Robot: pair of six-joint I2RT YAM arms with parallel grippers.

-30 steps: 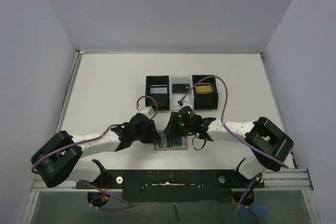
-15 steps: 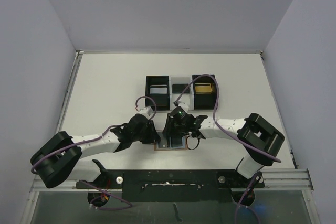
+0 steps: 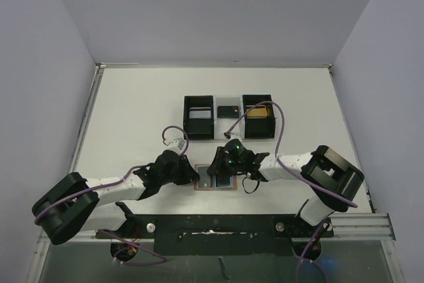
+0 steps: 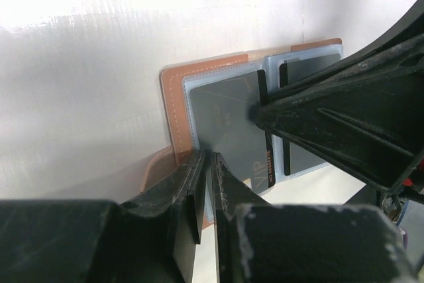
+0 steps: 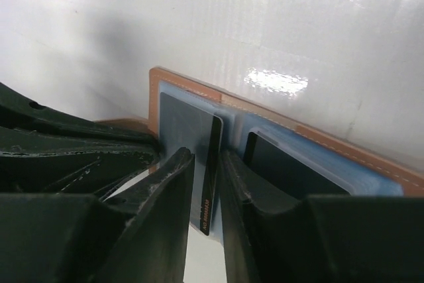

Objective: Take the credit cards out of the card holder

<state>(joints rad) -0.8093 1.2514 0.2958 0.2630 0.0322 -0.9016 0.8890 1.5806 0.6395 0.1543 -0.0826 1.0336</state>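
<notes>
While the tan-brown leather bifold card holder [image 3: 224, 181] lies open and flat on the white table [image 3: 132, 117], just ahead of the arm bases, both arms converge on it, the left from its left side and the right from its right.

1. Card holder. The light blue inner lining faces up. A thin dark grey rectangular card [image 4: 222, 124] with a black stripe along one edge lies on the left half. A second dark card [image 4: 305, 71] sits in a pocket of the right half.

2. Left gripper [image 4: 207, 160]. The fingers are drawn nearly together, with only a thin slit between them. The tips rest at the tan border of the left half, beside the little side tab. Whether leather is pinched in the slit cannot be told.

3. Right gripper [image 5: 207, 157]. The fingers [image 5: 165, 190] stand a narrow gap apart. The striped edge of the dark grey card shows in that gap. In the left wrist view one fingertip touches the card at the stripe. Whether the pads clamp the card cannot be told.

4. Tray. A black three-compartment tray [image 3: 199, 132] with a white middle stands farther back on the table, well apart from the card holder. Contents:
- left compartment: silver-grey card [image 3: 198, 114]
- middle compartment: black card [image 3: 228, 110]
- right compartment: gold card [image 3: 258, 112]
</notes>
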